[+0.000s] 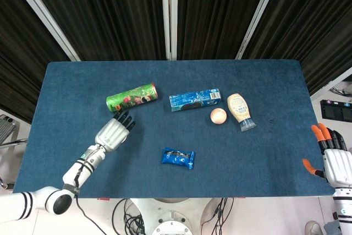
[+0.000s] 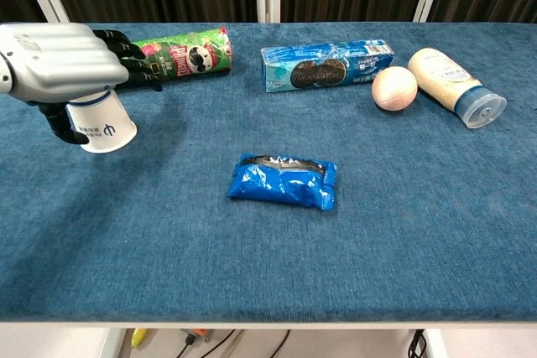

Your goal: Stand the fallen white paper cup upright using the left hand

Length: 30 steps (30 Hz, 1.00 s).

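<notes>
A dark blue tabletop (image 1: 264, 152) stands before black curtains with pale uprights. The left hand (image 1: 114, 132) reaches in from the near left corner, palm down, dark fingers (image 2: 126, 49) stretched toward the far edge, thumb dropped beside the white paper cup (image 2: 102, 123). The cup stands upside down under the palm, near the left edge; whether the hand actually grips it, I cannot tell. The right hand (image 1: 333, 158) hangs off the near right corner, orange-tipped fingers apart, holding nothing.
</notes>
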{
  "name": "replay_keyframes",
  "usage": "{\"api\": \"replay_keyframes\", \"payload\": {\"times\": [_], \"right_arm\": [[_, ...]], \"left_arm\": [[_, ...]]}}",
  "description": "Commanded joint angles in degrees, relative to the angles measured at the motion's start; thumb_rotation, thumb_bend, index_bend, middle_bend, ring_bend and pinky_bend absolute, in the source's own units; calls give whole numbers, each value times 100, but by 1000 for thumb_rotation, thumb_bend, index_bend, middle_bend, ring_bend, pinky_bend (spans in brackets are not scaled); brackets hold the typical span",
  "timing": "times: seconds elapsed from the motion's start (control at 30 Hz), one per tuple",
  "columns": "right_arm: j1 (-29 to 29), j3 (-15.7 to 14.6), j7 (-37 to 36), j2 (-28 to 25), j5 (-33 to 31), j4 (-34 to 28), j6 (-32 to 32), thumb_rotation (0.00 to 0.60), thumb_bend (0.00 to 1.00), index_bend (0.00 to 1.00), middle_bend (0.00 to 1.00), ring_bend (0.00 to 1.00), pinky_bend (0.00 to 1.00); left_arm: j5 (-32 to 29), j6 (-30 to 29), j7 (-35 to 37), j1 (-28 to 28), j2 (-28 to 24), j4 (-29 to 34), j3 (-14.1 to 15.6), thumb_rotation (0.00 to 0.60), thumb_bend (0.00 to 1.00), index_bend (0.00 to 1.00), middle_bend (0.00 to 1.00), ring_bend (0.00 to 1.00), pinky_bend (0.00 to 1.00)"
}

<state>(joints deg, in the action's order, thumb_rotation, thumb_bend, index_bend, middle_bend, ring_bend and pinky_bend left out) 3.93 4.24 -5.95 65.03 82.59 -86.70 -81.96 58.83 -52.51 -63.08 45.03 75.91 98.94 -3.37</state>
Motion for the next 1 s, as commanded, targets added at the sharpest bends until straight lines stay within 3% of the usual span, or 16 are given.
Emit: {"api": "replay_keyframes", "payload": {"times": [0.03, 0.43, 1.0], "right_arm": [[-5, 0, 0, 3, -10, 4, 1, 600, 183, 0, 0, 0, 0], [8, 14, -61, 24, -113, 71, 110, 600, 191, 0, 0, 0, 0], [1, 5, -99, 10, -89, 83, 115, 600, 193, 0, 0, 0, 0]], "left_arm": [[-145, -181, -359, 140, 87, -17, 121, 600, 170, 169, 155, 0, 0], [-751, -518, -815, 397, 191, 92, 319, 600, 174, 257, 248, 0, 0], [-482, -763, -467, 505, 171, 58, 525, 600, 189, 342, 364, 0, 0]]}}
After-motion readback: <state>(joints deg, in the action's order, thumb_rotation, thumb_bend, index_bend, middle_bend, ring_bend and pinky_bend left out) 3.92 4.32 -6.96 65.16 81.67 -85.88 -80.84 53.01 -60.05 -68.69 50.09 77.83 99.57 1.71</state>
